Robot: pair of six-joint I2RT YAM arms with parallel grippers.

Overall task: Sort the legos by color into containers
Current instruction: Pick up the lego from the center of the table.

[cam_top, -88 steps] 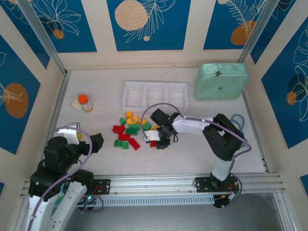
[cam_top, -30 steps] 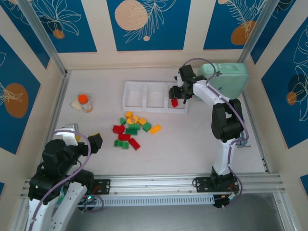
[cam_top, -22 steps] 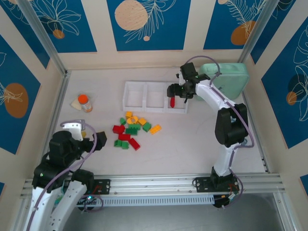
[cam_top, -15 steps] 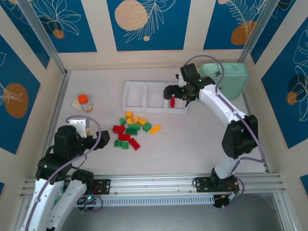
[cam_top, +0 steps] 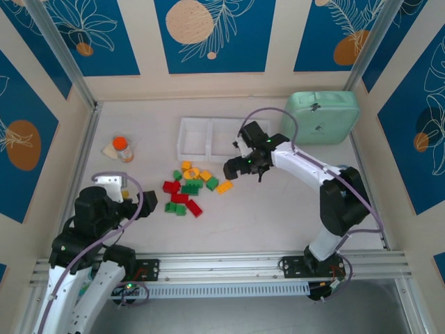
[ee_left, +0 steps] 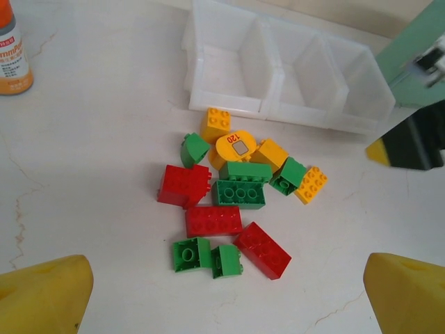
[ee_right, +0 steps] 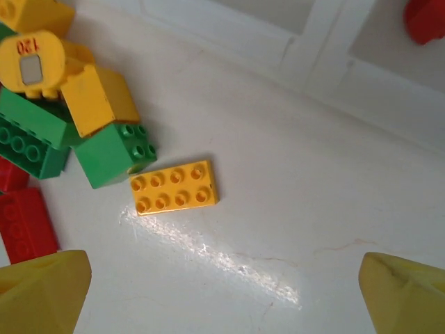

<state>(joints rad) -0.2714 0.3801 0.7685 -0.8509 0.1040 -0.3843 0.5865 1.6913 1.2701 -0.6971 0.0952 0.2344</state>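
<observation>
The legos (cam_top: 188, 188) lie in a loose pile of red, green and yellow bricks on the table in front of the containers (cam_top: 195, 137), a white three-compartment tray. My right gripper (cam_top: 231, 169) hovers open and empty at the pile's right edge, just above a flat yellow plate (ee_right: 174, 188) and a green brick (ee_right: 115, 156). A red brick (ee_right: 425, 17) sits in a tray compartment (ee_right: 313, 42). My left gripper (cam_top: 139, 204) stands open to the left of the pile, its yellow fingers (ee_left: 42, 296) wide apart above the table, short of the two green bricks (ee_left: 208, 256).
An orange-capped bottle (cam_top: 123, 148) stands at the left. A mint-green case (cam_top: 320, 117) lies at the back right. The right forearm crosses over the tray's right end. Bare table spreads to the right of the pile and along the near edge.
My right gripper opened over the tray's right compartment, left the red brick there, and swung back down to the pile's right edge. The left arm shifted slightly.
</observation>
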